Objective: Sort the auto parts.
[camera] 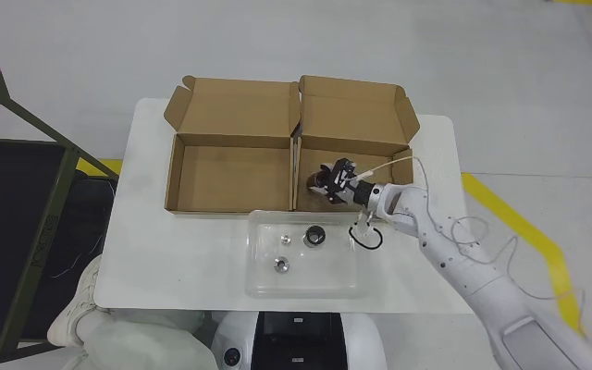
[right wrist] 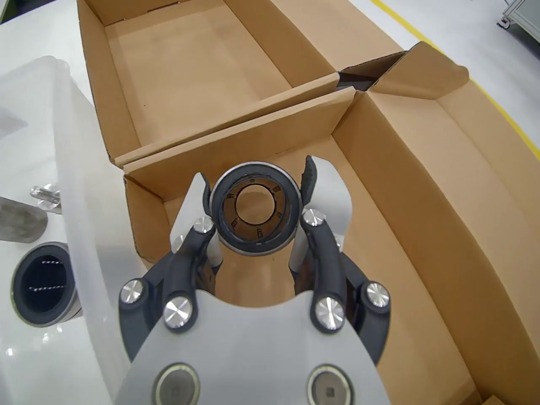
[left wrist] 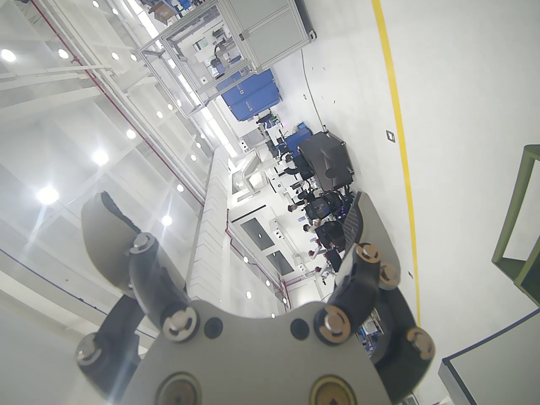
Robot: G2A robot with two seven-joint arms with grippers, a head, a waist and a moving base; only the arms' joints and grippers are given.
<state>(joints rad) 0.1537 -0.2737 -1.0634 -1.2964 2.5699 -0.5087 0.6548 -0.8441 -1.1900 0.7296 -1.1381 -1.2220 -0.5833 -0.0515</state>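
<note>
Right gripper (right wrist: 256, 185) clenched on ring bearing (right wrist: 289, 223), hanging above right cardboard box (right wrist: 422, 195) floor. Judgement: lower close before release, clear of walls, so it lies flat. Beside claw: clear tray (right wrist: 71, 149), second bearing (right wrist: 40, 282). Beyond claw: left cardboard box (right wrist: 190, 69). Left gripper (left wrist: 230, 212) spread, facing the hall.

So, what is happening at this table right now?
The right gripper holds a ring-shaped bearing over the right-hand cardboard box, not yet released. A second bearing and two small metal parts lie in the clear tray. The left gripper is open and empty, pointing out at the room.
</note>
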